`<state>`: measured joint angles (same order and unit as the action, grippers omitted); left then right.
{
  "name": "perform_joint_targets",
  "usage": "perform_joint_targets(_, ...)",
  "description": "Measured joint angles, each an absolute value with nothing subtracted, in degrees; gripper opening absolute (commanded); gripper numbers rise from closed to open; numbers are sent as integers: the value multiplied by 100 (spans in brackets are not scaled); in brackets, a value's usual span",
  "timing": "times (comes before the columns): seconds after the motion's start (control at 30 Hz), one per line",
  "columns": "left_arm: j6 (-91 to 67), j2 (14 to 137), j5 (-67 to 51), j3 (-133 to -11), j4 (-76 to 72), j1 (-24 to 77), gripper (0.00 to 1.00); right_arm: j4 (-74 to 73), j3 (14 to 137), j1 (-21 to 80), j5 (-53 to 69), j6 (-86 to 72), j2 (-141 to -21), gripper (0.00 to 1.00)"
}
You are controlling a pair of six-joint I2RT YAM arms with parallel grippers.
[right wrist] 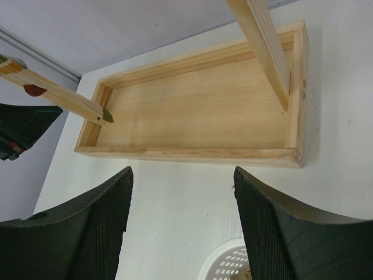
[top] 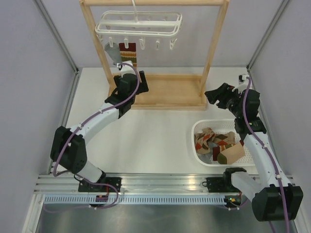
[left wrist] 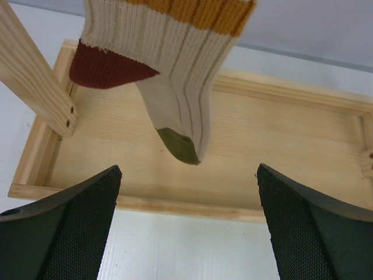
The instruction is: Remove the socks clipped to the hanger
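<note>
While the white hanger (top: 138,23) is hanging by its hook from the top bar of the wooden rack (top: 214,53), its long side is running left to right and its little clips are dangling straight down. Two socks are hanging at its left end: a striped sock (top: 128,51) and, just to its left, a grey sock (top: 111,51). The striped one is hanging with its long axis vertical, cuff up at the clip. The left gripper (top: 127,68) is hovering right under the striped sock, its fingers spread wide and gripping nothing. Through the left wrist camera the striped sock (left wrist: 175,76) is showing a mustard band, a cream ribbed body, a red-brown heel and an olive toe pointing down toward the rack's tray-like base. That toe is sitting above and between the two black fingers (left wrist: 70,227), apart from both. The right gripper (top: 213,93) is hanging off to the right of the rack's base, facing left toward it, its fingers likewise spread wide with nothing between them. Near that arm a white basket (top: 200,150) is sitting on the table (top: 146,141) — several socks (top: 218,143) are lying heaped in it, argyle ones and tan ones, pointing every which way.
</note>
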<state>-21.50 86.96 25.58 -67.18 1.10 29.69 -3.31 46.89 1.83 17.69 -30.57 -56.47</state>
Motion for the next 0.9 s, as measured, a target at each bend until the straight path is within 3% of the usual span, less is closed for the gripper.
perform_joint_targets(0.37,-2119,9896,3363,-7498,-381,2963,100,-296,4497,185,1833,-2834,-5662,74)
perform_joint_targets(0.43,-2115,10066,3470,-7588,-462,2961,95,-296,4480,189,1850,-2790,-5658,74)
perform_joint_targets(0.53,-2086,10215,3625,-7623,-534,2958,73,-292,4453,189,1874,-2714,-5629,75)
perform_joint_targets(0.57,-2067,10241,3673,-7620,-574,2958,62,-287,4449,191,1883,-2694,-5621,74)
perform_joint_targets(0.63,-2003,10252,3771,-7590,-694,2958,54,-272,4442,191,1914,-2665,-5618,74)
perform_joint_targets(0.77,-1837,10250,3909,-7443,-1063,2958,11,-259,4431,191,1951,-2628,-5623,74)
perform_joint_targets(0.83,-1754,10248,3916,-7378,-1140,2958,2,-257,4423,191,1957,-2615,-5623,74)
perform_joint_targets(0.9,-1702,10219,3900,-7275,-1214,2958,2,-255,4403,193,1962,-2611,-5621,74)
